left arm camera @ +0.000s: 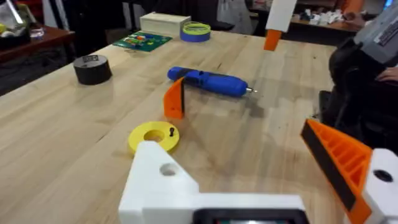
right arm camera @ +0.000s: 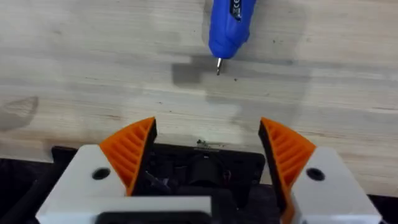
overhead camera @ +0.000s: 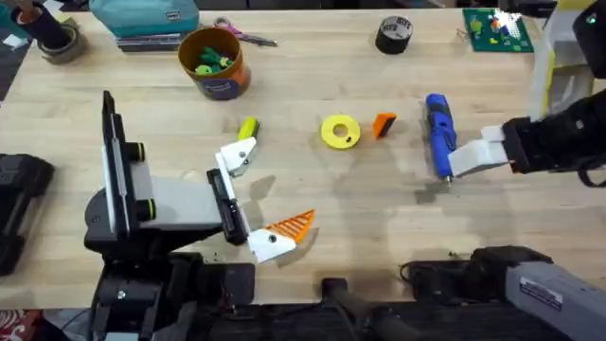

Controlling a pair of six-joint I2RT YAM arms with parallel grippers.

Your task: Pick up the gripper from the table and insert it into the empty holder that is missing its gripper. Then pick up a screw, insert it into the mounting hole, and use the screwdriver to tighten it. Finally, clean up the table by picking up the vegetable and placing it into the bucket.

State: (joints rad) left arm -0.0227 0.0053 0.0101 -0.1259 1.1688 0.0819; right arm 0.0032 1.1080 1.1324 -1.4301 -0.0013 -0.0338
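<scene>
Closest to the camera is the left arm's gripper point(overhead camera: 254, 194), sitting low over the near edge of the light wooden bench point(overhead camera: 312, 227). Its fingers are spread wide: one carries a ribbed orange tip point(overhead camera: 292, 224), the other is the bare white angular plastic holder point(overhead camera: 237, 156) with an open screw hole in it, no orange on it at all.

The small orange wedge-shaped plastic gripper point(overhead camera: 383, 124) is standing on the bench around the middle, just beside a flat yellow disc with a hole point(overhead camera: 341, 132). From the left wrist view there's a small dark screw point(left arm camera: 171, 131) lying on that disc. The blue pen-shaped electric screwdriver point(overhead camera: 438, 134) lies flat a bit further toward the right edge, silver tip pointing at the near edge.

The right gripper point(right arm camera: 208, 146) hangs just past that tip, toward the near edge, both orange ribbed pads point(right arm camera: 132, 148) well apart and holding nothing. Tip isn't touching it.

The little oblong yellow-green toy vegetable point(overhead camera: 248, 128) is on the bench left of the disc, near the bare holder but not touching. Further back, toward the far edge, there's the round orange-yellow bucket with the dark blue band point(overhead camera: 214, 62), with some green and yellow bits inside. A black tape roll point(overhead camera: 394, 35) and a green circuit board point(overhead camera: 497, 30) sit along the far edge toward the right corner.
</scene>
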